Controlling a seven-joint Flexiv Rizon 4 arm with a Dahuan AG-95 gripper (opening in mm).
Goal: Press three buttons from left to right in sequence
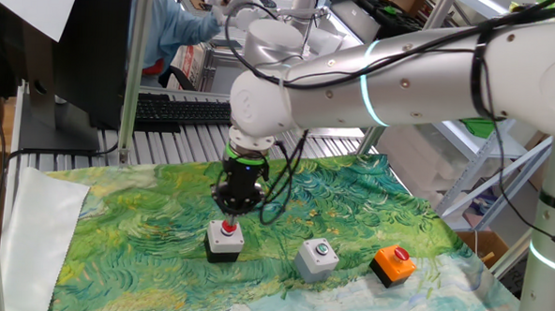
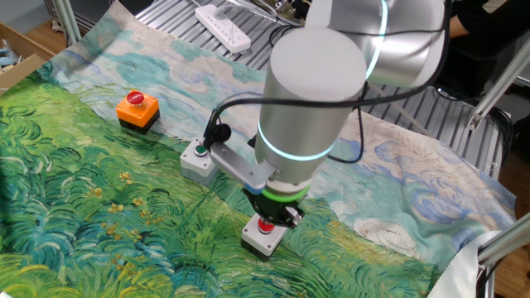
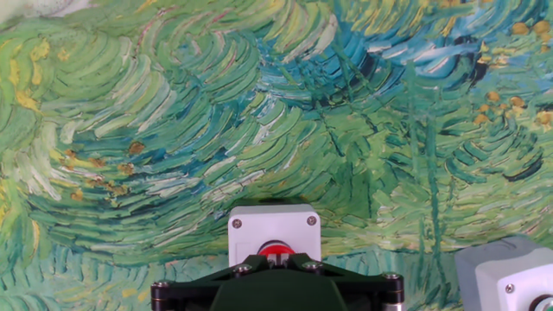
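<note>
Green cloth (image 1: 143,234) lies bare left of black-and-white box (image 1: 224,241)

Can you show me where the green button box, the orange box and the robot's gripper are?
green button box (image 1: 317,258), one fixed view, on its grey front.
orange box (image 1: 392,265), one fixed view, on its orange top beside the red button.
gripper (image 1: 229,212), one fixed view, at its shut fingertips above the red button.

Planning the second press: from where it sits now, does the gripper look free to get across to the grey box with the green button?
Probably yes. The gripper, shut, sits on the red button of the black-and-white box. The grey box stands apart beside it, with only painted cloth between and nothing above it.
</note>
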